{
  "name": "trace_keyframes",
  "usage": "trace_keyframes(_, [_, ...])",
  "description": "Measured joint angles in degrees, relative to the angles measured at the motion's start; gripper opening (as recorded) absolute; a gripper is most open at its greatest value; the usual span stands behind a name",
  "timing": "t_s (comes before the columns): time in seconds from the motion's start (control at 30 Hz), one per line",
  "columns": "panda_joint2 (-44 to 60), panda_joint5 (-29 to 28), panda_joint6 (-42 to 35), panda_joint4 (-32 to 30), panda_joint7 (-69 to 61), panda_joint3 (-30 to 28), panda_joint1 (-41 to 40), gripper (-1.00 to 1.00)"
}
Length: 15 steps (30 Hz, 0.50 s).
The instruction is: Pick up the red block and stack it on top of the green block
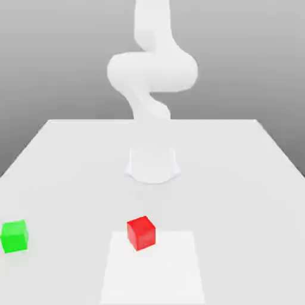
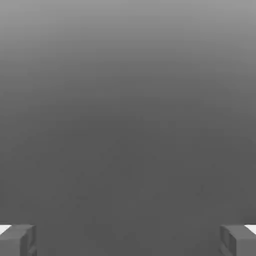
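Observation:
The red block point(image 1: 142, 232) rests on the white table point(image 1: 238, 173) near the front, at the far edge of a paler square patch point(image 1: 153, 268), slightly left of its middle. The green block point(image 1: 14, 236) sits on the table at the exterior view's far left, well apart from the red one. In the hand view my gripper point(image 2: 128, 240) is open, its two grey fingertips point(image 2: 17, 240) standing wide apart with nothing between them and only plain grey background beyond. Neither block appears in the hand view.
The white arm point(image 1: 152, 71) rises from its round base point(image 1: 153, 164) at the middle of the table, behind the blocks. The table's far edge runs across the exterior view behind the base.

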Motion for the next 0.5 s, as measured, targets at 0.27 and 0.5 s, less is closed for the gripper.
trace_keyframes(0.27, [14.0,-2.9,10.8,-13.8,-10.6,-3.9,2.0,0.0])
trace_keyframes(0.5, [27.6,-3.5,21.2,-26.9,-22.6,-8.0,3.5,0.0])
